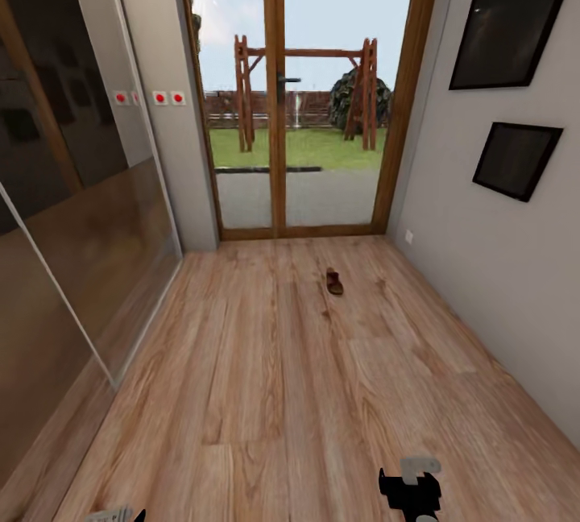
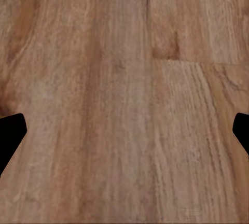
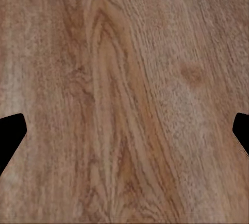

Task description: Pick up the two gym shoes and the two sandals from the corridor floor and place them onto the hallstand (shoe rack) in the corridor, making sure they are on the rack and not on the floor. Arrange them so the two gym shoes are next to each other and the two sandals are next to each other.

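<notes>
Both grippers spread wide, nothing in them

Left gripper (image 2: pixel 124 130) and right gripper (image 3: pixel 124 130) each have their fingers (image 2: pixel 11 130) far apart over bare corridor floor (image 1: pixel 266 393), touching nothing. One sandal (image 1: pixel 334 282) lies alone on the planks well ahead, nearer the glass door (image 1: pixel 278 103) than the robot.
</notes>
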You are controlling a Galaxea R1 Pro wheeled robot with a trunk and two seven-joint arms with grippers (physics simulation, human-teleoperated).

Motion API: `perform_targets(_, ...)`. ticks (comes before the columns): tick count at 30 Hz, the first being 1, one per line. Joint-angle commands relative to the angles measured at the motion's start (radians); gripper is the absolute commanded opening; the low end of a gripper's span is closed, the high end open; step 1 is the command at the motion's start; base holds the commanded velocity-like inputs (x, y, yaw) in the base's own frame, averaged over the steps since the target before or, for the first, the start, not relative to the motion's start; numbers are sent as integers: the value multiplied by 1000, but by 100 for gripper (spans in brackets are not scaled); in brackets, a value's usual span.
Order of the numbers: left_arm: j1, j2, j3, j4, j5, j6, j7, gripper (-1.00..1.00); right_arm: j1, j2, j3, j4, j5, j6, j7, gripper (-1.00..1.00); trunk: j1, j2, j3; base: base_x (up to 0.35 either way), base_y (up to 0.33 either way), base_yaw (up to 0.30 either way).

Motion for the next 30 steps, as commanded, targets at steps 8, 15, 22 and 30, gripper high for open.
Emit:
perform_targets(8,-1,0,9,1,-10,-4,-4,100,-1,0,-8,1,11,-2,-4,100,0,0,-1,336,0,0)
perform_targets(15,-1,0,9,1,-11,-4,-4,100,-1,0,-8,1,11,-2,-4,100,0,0,-1,336,0,0)
perform_targets(22,-1,-1,8,1,-11,-4,-4,100,-1,0,-8,1,11,-2,-4,100,0,0,-1,336,0,0)
perform_targets(30,-1,-1,9,1,-11,-4,-4,100,-1,0,-8,1,11,-2,-4,100,0,0,-1,336,0,0)
